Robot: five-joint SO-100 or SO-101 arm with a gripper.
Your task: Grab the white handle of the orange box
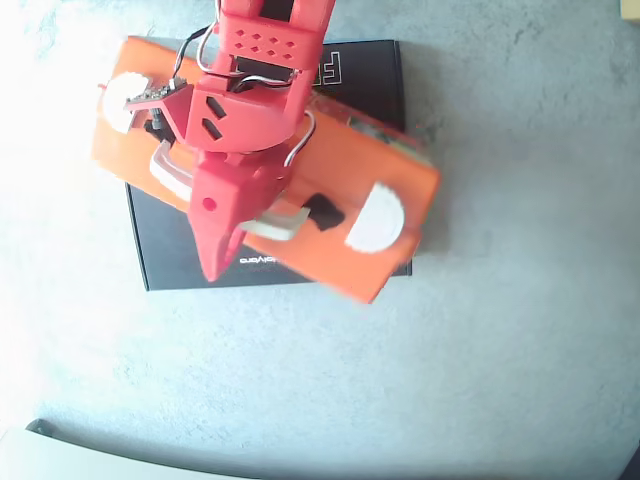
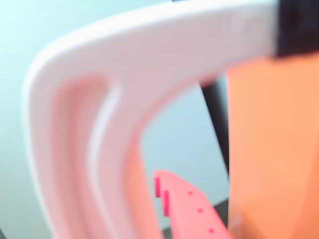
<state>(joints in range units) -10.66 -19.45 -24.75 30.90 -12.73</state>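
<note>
In the overhead view the orange box (image 1: pixel 345 165) lies slanted over a flat black box (image 1: pixel 165 250). Its long white handle (image 1: pixel 168 168) runs along the box's near side and passes under my red gripper (image 1: pixel 225 245). The handle's bent ends stick out on both sides of the jaws. The gripper is shut on the handle. In the wrist view the white handle (image 2: pixel 75 124) fills the frame very close up, swung away from the orange box (image 2: pixel 269 149), with one red fingertip (image 2: pixel 167 189) showing behind it.
Two white half-round latches (image 1: pixel 375 220) (image 1: pixel 120 100) sit near the box's ends, and a black pivot (image 1: pixel 322 212) holds the handle's right end. The grey table (image 1: pixel 520 350) surrounds the boxes. A pale edge (image 1: pixel 60 450) crosses the bottom left corner.
</note>
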